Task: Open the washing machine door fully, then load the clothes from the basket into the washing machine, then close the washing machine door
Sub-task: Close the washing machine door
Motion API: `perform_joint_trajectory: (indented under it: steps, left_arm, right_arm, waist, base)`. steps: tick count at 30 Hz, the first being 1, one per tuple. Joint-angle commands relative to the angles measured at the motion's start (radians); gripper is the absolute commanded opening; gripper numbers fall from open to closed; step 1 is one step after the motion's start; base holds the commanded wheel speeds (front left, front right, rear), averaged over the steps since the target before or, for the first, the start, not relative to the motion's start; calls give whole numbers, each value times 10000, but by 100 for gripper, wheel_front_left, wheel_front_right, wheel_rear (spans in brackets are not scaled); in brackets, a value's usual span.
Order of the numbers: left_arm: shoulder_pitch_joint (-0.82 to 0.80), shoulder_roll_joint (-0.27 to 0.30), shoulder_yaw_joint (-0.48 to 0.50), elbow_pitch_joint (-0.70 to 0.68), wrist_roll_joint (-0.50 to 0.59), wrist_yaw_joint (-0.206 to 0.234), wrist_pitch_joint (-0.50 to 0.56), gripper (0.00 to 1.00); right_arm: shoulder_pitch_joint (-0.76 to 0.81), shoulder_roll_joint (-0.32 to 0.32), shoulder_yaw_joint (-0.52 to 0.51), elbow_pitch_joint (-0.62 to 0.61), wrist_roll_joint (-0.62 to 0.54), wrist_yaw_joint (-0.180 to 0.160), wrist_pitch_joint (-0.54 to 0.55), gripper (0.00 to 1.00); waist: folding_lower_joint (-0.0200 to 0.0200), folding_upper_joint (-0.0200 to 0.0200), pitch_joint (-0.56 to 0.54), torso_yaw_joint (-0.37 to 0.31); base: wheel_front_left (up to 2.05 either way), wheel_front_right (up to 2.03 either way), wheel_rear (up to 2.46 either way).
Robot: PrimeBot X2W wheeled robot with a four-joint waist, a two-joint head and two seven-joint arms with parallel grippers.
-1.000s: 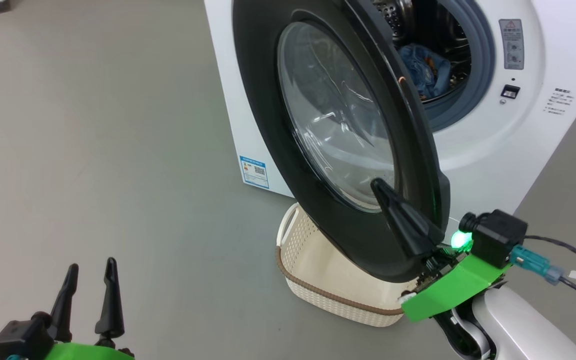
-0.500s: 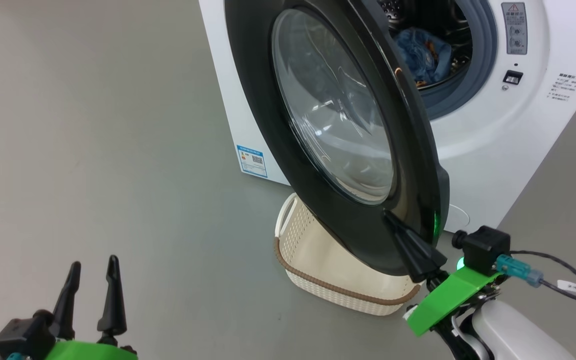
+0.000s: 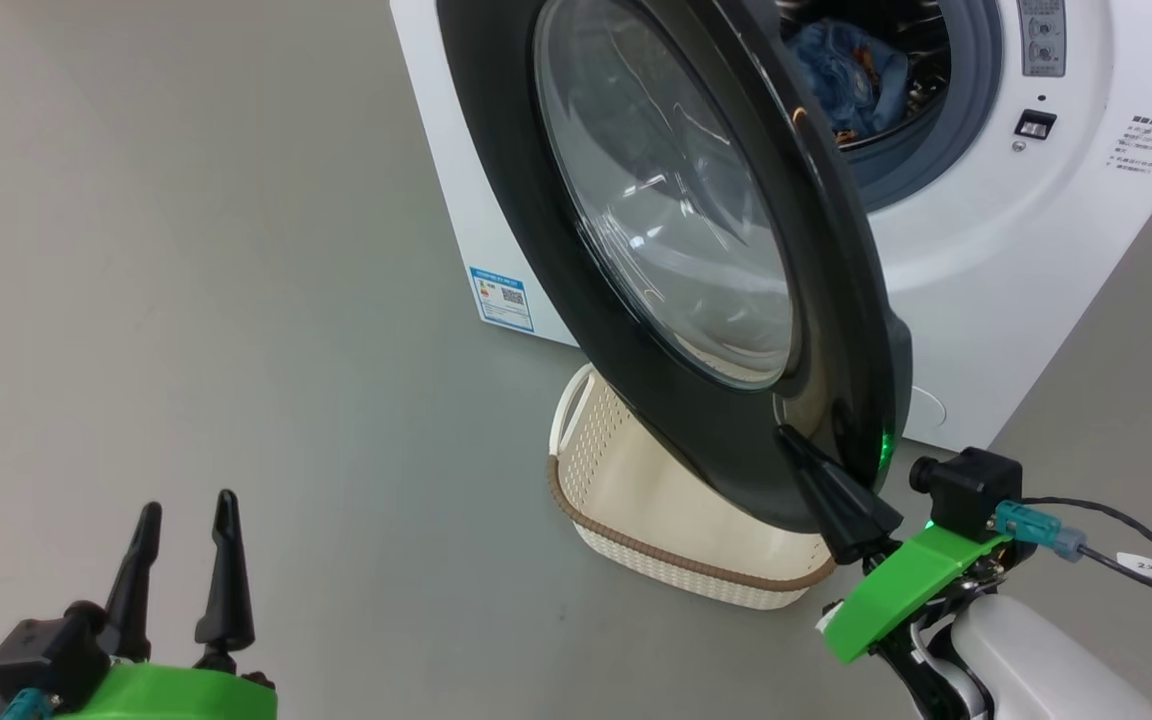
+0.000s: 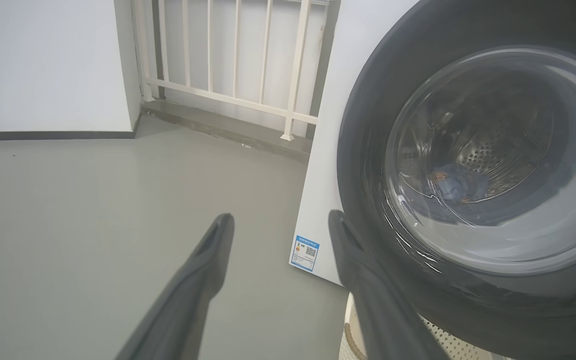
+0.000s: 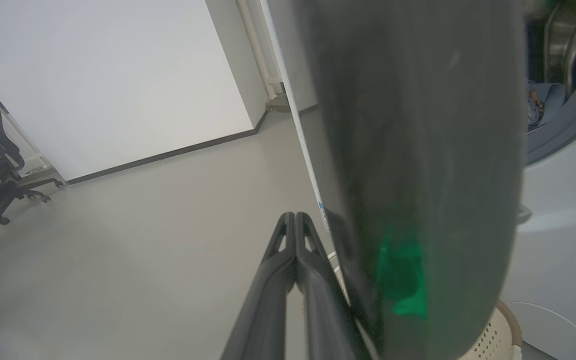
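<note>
Two grippers are in view, and only one is near the door (image 3: 666, 230). The right gripper (image 3: 788, 436) has its fingers pressed flat together with nothing between them. Its tips lie on the lower black ring of the door's outer face, close to the free edge, just below the glass window. In the right wrist view that gripper (image 5: 294, 216) runs up alongside the glossy face, and they appear to touch. The door stands partly open, swung out from the washer (image 3: 986, 250) at a slant, and its lowest part hangs over the basket (image 3: 696, 585). The basket sits on the grey floor (image 3: 186, 250) just in front of the washer, to the left of the right gripper. The blue clothes (image 3: 851, 75) lie inside the drum, behind the door's upper edge and well apart from both grippers. The left gripper (image 3: 188, 505) is low at the left over bare floor, fingers spread wide and empty, well apart from the door. In its wrist view the left gripper (image 4: 280, 218) points at the washer's corner, the door to its right.
</note>
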Motion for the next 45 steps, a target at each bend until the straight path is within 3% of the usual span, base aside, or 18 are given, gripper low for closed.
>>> perform_joint_trajectory:
  steps: [1,13,29,45]
  left_arm:
    - [-426,169,378,-168,37,-44,-91,100]
    - [-803,225,224,-194,-24,-62,-91,100]
    - [-1640,334,-590,-525,-504,-66,-91,100]
    - [-2593,166,-1276,-682,-862,-67,-92,100]
  right_arm:
    - [-305,-106,-31,-117,-23,44,-80,0]
    - [-945,-659,-1013,72,-158,44,-80,0]
    - [-3045,-1292,-2500,507,-473,44,-80,0]
    - [-5882,-1709,-2151,1382,-521,44,-80,0]
  waist:
    - [0,-1,83,-26]
    - [0,-1,888,-169]
    - [0,-1,2642,-587]
    - [0,-1,4090,-1014]
  base:
    - [0,0,0]
    - [0,0,0]
    - [0,0,0]
    - [0,0,0]
